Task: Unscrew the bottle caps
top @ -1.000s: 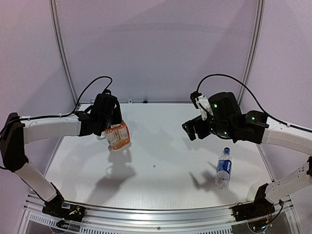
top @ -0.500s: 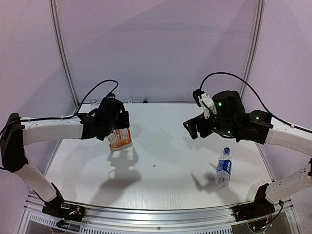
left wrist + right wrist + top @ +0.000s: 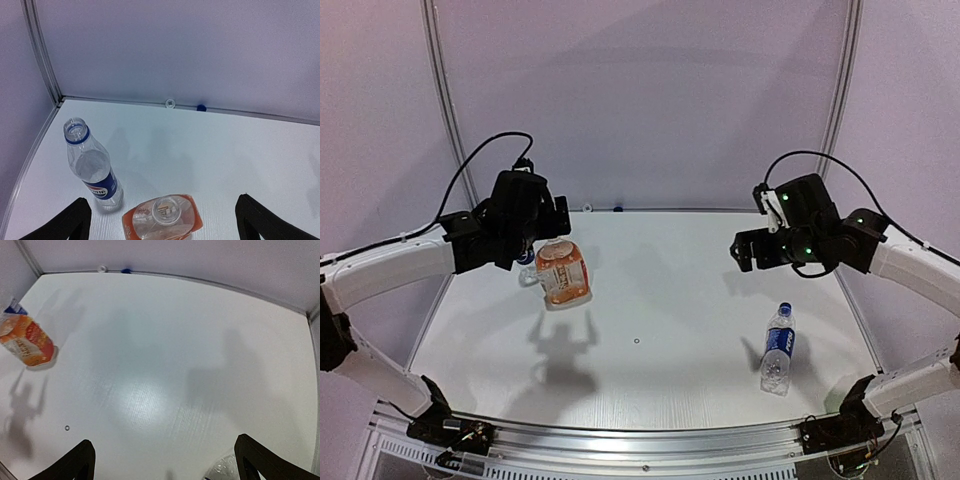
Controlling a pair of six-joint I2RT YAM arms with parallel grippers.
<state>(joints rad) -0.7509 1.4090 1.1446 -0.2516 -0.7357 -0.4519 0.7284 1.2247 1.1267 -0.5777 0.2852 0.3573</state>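
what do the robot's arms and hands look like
Both arms, the left arm and right arm, have white tubular links joined by black joints. The left hand and right hand are black with two tapered fingers. A black cable loops to each wrist, and small green lights glow on the right one.

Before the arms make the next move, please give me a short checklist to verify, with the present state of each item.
1. Left gripper open and empty: ok.
2. Orange-labelled bottle upright, neck open: ok.
3. Left slim bottle upright, cap off: ok.
4. Right slim bottle uncapped: not ok, its blue cap is still on.
5. Right gripper open and empty: ok.
6. The whitish cap and the loose blue cap lie by the far wall, out of the way: ok.
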